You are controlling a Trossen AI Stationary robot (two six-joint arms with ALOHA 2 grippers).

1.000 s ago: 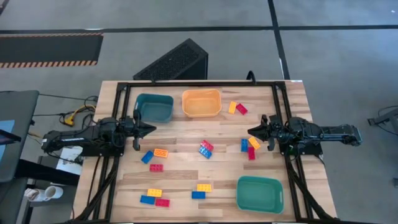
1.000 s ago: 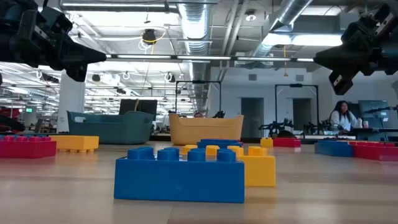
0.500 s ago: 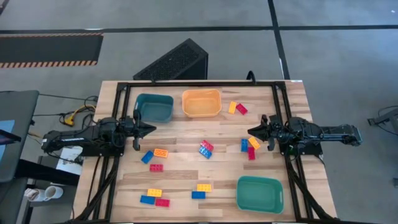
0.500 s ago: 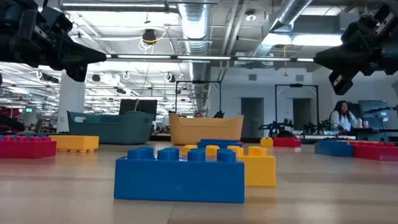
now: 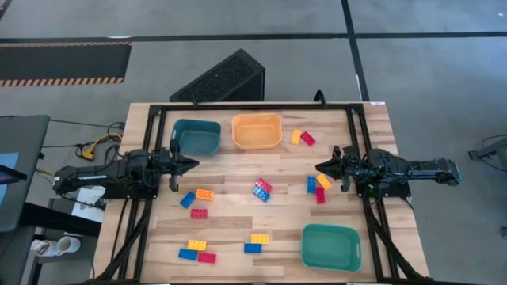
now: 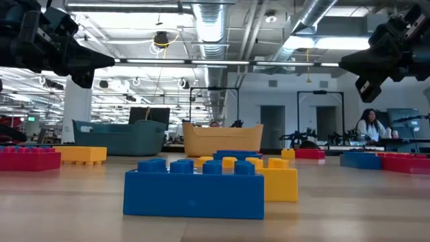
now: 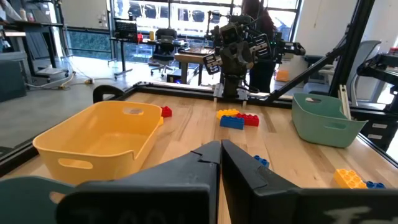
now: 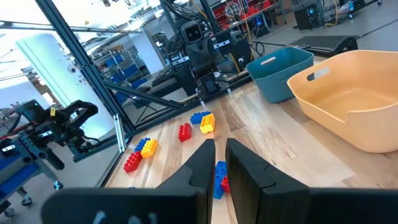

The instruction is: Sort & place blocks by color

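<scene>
Several small studded blocks lie flat on the wooden table in groups. Red, orange and blue ones (image 5: 198,202) lie near my left gripper (image 5: 192,165). A blue-red cluster (image 5: 261,188) sits mid-table. Blue, orange and red ones (image 5: 318,187) lie just near-side of my right gripper (image 5: 318,166). An orange and red pair (image 5: 301,138) lies at the far right, and more blocks (image 5: 196,251), (image 5: 255,242) by the near edge. Both grippers hover above the table, the left shut and the right slightly open, both empty, pointing at each other (image 7: 219,152), (image 8: 221,155).
A teal-blue bin (image 5: 196,137) and an orange bin (image 5: 257,131) stand along the far edge, and a green bin (image 5: 330,246) at the near right. A black frame rims the table's far and side edges. A person (image 6: 371,125) sits in the room far behind.
</scene>
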